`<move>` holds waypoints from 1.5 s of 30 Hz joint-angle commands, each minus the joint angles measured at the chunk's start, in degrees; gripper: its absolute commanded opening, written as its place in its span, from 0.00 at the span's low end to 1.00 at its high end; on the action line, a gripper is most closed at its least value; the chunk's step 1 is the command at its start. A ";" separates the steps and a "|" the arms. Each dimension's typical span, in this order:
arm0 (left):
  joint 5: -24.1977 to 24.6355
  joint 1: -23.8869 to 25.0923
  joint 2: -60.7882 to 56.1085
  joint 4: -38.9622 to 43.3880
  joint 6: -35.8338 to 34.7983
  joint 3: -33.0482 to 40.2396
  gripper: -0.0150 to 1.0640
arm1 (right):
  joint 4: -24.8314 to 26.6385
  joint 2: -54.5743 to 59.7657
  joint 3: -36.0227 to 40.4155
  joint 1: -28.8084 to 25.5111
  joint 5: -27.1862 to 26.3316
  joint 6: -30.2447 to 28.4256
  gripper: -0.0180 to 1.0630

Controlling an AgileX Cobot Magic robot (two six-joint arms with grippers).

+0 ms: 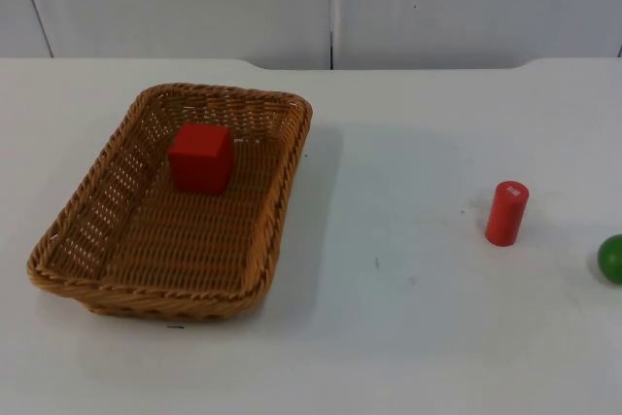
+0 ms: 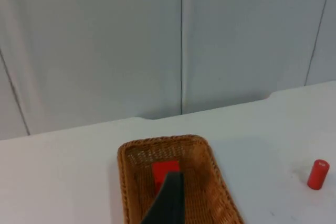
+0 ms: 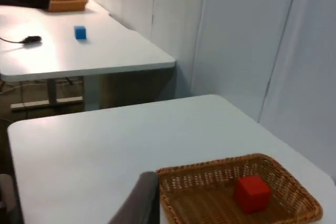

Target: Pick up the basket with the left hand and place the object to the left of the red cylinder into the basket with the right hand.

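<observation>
The wicker basket [image 1: 175,206] sat on the white worktop [image 1: 408,337] toward its left side, with a red cube [image 1: 200,156] inside, nearer the far end. A red cylinder [image 1: 506,213] stood upright well to the right, and a green ball [image 1: 611,259] lay at the worktop's right edge just beyond it. The left gripper [image 2: 168,200] hung off the basket's near side; the right gripper [image 3: 139,200] waited off its near side too. Whether either's fingers were open or closed could not be told.
</observation>
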 commanded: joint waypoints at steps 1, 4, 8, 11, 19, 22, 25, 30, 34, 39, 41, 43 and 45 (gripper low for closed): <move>1.42 0.17 -1.82 2.28 -2.21 0.37 0.78 | 0.25 -2.15 0.26 -0.22 2.97 -0.05 0.89; 2.75 0.17 -4.79 3.32 -2.75 0.37 0.78 | 0.25 -4.42 0.36 -0.22 7.15 -0.05 0.89; 3.11 0.17 -7.73 5.83 -5.30 0.37 0.78 | -0.03 -6.21 1.27 -0.22 9.08 0.90 0.89; 4.53 0.17 -8.55 8.23 -6.54 0.37 0.78 | -1.60 -7.33 2.09 -0.22 9.34 3.64 0.89; 11.16 0.17 -8.55 11.68 -8.18 1.58 0.78 | -13.67 -12.40 2.86 -0.22 11.90 17.67 0.89; 11.16 0.17 -8.55 11.68 -8.18 1.98 0.78 | -15.29 -14.36 2.86 -0.22 13.23 19.86 0.89; 11.16 0.17 -8.55 12.12 -8.18 2.02 0.78 | -16.66 -16.99 2.86 -0.22 15.69 21.69 0.89; 11.16 0.17 -8.55 12.68 -8.18 2.02 0.78 | -21.30 -20.52 2.86 -0.22 18.72 26.77 0.89; 11.16 0.17 -8.55 13.81 -8.18 2.02 0.78 | -27.60 -24.23 2.86 -0.22 21.31 33.62 0.89; 11.16 0.17 -8.55 14.82 -8.42 2.02 0.78 | -30.88 -27.90 2.86 -0.22 24.64 37.15 0.89; 11.16 0.17 -8.55 14.82 -8.68 2.02 0.78 | -31.41 -27.90 2.86 -0.22 26.64 38.16 0.89; 11.16 0.17 -8.55 14.82 -9.08 2.02 0.78 | -31.25 -27.90 2.73 -0.22 29.17 38.54 0.89; 11.16 0.17 -8.55 14.82 -9.08 2.13 0.78 | -31.25 -27.90 2.73 -0.22 30.19 38.54 0.89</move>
